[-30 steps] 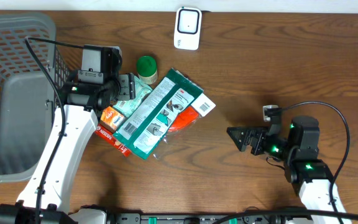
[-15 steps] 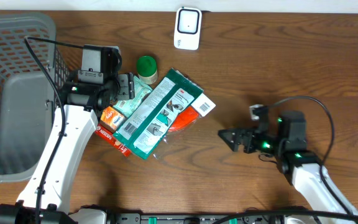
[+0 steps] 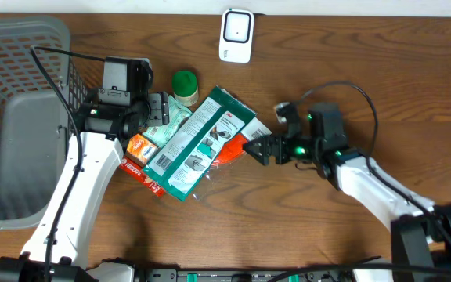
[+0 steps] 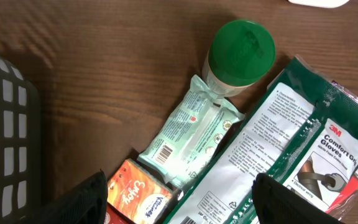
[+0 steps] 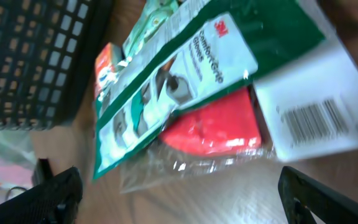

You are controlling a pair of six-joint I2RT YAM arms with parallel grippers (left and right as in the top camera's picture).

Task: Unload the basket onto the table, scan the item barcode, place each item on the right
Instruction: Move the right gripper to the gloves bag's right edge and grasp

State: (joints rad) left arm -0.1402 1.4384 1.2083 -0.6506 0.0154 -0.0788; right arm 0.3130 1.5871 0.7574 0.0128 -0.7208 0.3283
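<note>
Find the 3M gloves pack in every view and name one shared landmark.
Overhead: 3M gloves pack lies diagonally at centre.
Left wrist: it fills the lower right.
Right wrist: it slants across the upper middle.
Shared landmark: the basket, at the left edge in all three.

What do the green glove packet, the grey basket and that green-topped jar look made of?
Glove packet: thin glossy plastic film, judging by the glare and clear crinkled edge. Basket: probably moulded grey plastic, matte, with a lattice wall. Jar: matte green lid, likely plastic; its pale body shows below the lid.
</note>
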